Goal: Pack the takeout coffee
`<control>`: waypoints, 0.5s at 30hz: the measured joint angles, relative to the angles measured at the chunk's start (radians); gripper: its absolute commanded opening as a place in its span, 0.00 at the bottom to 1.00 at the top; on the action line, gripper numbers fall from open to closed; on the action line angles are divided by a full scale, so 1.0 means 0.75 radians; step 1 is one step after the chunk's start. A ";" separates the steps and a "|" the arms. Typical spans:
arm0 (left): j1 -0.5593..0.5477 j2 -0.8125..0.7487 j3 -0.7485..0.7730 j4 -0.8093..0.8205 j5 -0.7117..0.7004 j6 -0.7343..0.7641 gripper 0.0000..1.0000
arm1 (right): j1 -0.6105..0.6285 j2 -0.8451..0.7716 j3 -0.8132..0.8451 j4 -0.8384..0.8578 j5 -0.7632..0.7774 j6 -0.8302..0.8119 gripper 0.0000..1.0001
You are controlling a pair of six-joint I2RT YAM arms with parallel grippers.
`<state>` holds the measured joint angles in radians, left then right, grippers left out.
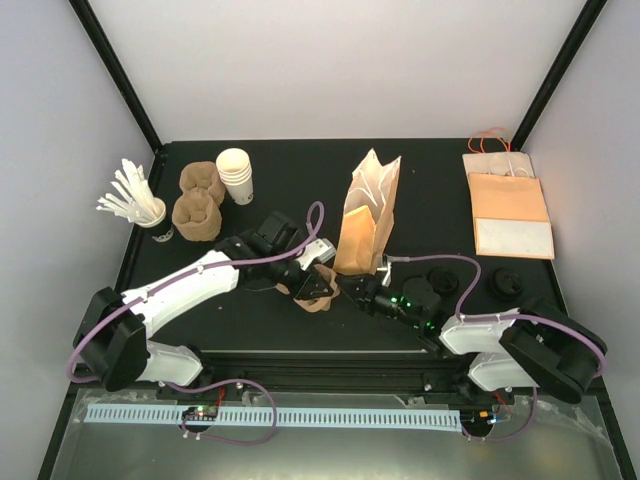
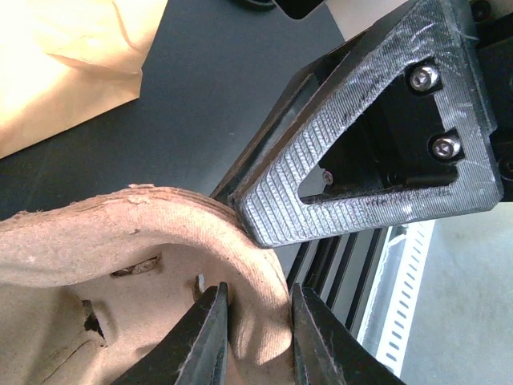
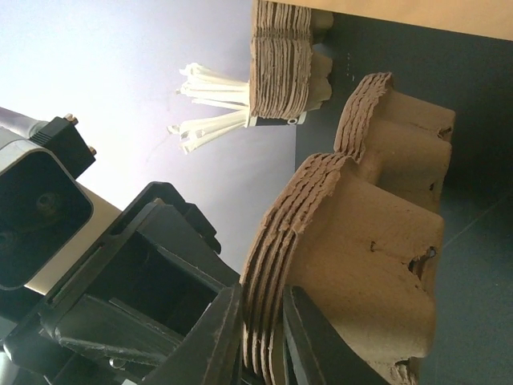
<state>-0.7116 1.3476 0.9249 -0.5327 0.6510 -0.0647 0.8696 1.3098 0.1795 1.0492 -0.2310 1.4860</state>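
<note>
Two robot arms meet over a pulp cup carrier point(image 1: 316, 290) at centre front of a matte black tabletop point(image 1: 440, 180), boxed in by a white back wall point(image 1: 330, 60), pale side walls and black frame posts point(image 1: 115, 70). The left gripper point(image 2: 258, 321) is clamped on one moulded wall of the carrier, while the right gripper point(image 3: 260, 333) pinches an edge where several nested layers show. A brown paper bag point(image 1: 368, 215) stands upright just behind them. The takeout coffee point(image 1: 500, 283) sits at right front, just beyond the right arm and in front of flat paper bags point(image 1: 510, 205) with looped handles; from above only two round black lids show. At left rear stand a dark stirrer cup point(image 1: 150, 215) bristling with white sticks, stacked carriers point(image 1: 198, 200) and a stack of white cups point(image 1: 237, 175). Purple cables point(image 1: 300, 240) trail along both arms, and a white slotted strip point(image 1: 270, 415) runs along the near edge. Pale marks on the stirrer cup are too small to read.
</note>
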 measured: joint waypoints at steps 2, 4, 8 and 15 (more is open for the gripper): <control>0.005 0.000 0.000 -0.002 -0.001 0.000 0.23 | -0.004 0.000 0.019 -0.028 -0.010 -0.015 0.10; 0.008 0.000 0.000 -0.002 -0.005 0.000 0.23 | -0.008 0.000 0.035 -0.056 -0.020 -0.033 0.03; 0.009 0.001 0.000 -0.011 -0.023 -0.001 0.24 | -0.012 0.000 0.053 -0.095 -0.031 -0.054 0.01; 0.015 -0.031 -0.033 0.021 -0.031 -0.056 0.25 | -0.012 -0.014 0.076 -0.156 -0.043 -0.105 0.01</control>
<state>-0.7006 1.3247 0.9001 -0.5171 0.6277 -0.1070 0.8604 1.2995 0.2363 0.9325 -0.2634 1.4071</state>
